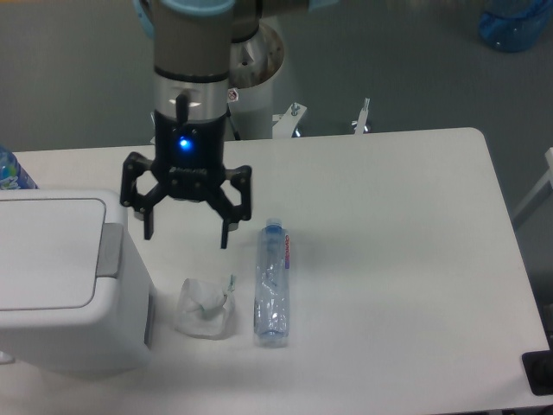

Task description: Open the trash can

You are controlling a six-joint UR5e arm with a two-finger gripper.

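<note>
Hanging above the white worktop (406, 216), the gripper (186, 233) points downward with its jaws spread wide and nothing between them; a blue light glows on its body. Just to its left stands the trash can (65, 285), a boxy white bin at the worktop's left edge, its flat lid down and the grey push tab (109, 250) facing the gripper. Below the jaws lies a crumpled paper wad (205, 308), and beside it, to the right, a clear plastic bottle (271, 283) lies on its side.
</note>
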